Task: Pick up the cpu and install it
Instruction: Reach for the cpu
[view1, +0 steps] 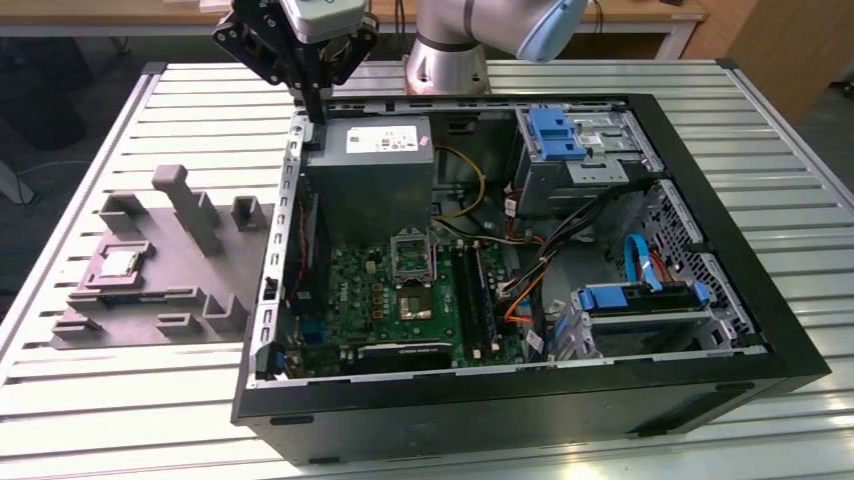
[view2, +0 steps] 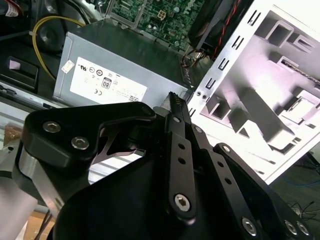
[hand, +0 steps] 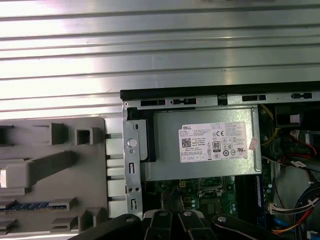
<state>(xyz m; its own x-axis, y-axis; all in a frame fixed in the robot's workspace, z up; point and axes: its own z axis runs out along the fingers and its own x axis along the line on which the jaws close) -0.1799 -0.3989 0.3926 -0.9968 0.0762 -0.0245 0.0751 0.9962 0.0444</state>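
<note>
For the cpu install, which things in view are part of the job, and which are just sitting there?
Job:
cpu, on the grey parts tray
socket frame on the motherboard
gripper, above a corner of the case

Just there:
power supply box
blue drive bracket
yellow cable
slatted table
</note>
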